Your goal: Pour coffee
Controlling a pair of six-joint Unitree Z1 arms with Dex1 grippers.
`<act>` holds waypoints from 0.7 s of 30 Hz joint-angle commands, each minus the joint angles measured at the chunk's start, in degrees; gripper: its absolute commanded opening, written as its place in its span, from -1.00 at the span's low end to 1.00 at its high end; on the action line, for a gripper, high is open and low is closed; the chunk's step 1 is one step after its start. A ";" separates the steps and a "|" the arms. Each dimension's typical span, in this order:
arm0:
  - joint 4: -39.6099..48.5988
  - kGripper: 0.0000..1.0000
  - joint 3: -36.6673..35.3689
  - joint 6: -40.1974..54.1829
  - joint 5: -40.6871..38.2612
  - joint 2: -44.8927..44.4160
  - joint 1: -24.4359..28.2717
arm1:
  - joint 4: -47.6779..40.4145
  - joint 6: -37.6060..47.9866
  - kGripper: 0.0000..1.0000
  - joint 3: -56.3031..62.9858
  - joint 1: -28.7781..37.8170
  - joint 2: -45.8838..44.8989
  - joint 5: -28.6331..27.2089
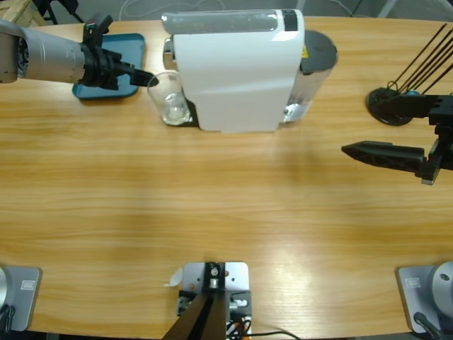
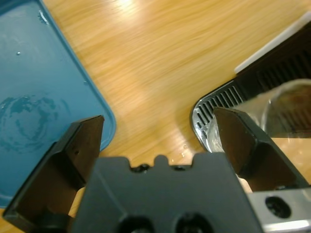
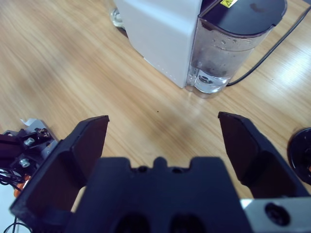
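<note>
A clear glass (image 1: 170,97) stands on the drip grille (image 2: 218,103) under the spout of the white coffee machine (image 1: 237,71). No coffee shows in it. My left gripper (image 1: 146,78) reaches in from the left, its tips at the glass's left rim. In the left wrist view this gripper (image 2: 158,119) is open with nothing between its jaws, and the glass (image 2: 289,109) sits just outside the right-hand jaw. My right gripper (image 1: 345,150) hovers over bare table right of the machine. Its wrist view shows it (image 3: 163,119) open and empty, facing the machine (image 3: 160,34).
A blue tray (image 1: 134,44) lies under the left arm, wet with droplets (image 2: 29,107). The machine's water tank (image 1: 320,53) with its dark lid (image 3: 243,14) sits on the machine's right side. A black stand with thin rods (image 1: 389,105) is at the far right.
</note>
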 commanded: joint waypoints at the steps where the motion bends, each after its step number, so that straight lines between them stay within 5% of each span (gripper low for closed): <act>1: 1.09 0.99 2.31 -1.10 1.77 -0.19 2.65 | 0.18 0.60 0.99 1.75 -0.58 -1.17 -0.95; 9: 6.86 0.99 2.45 -0.48 6.36 -6.60 8.53 | 0.18 0.60 0.99 1.75 -0.40 -1.40 -0.24; 14: 13.45 0.99 2.66 -0.31 6.57 -14.37 2.58 | 1.45 0.30 1.00 0.99 0.34 -0.86 -0.33; 18: 21.57 0.98 4.44 0.63 7.68 -29.39 -1.93 | 9.54 -3.37 1.00 -6.66 -0.37 6.00 -1.12; 19: 23.57 0.98 5.19 1.03 7.61 -32.92 -2.37 | 12.21 -4.00 0.97 -9.49 -1.81 8.09 -1.33; 21: 28.36 0.97 6.07 2.05 7.82 -38.77 -2.58 | 16.11 -4.69 0.48 -16.73 -3.64 11.96 -1.37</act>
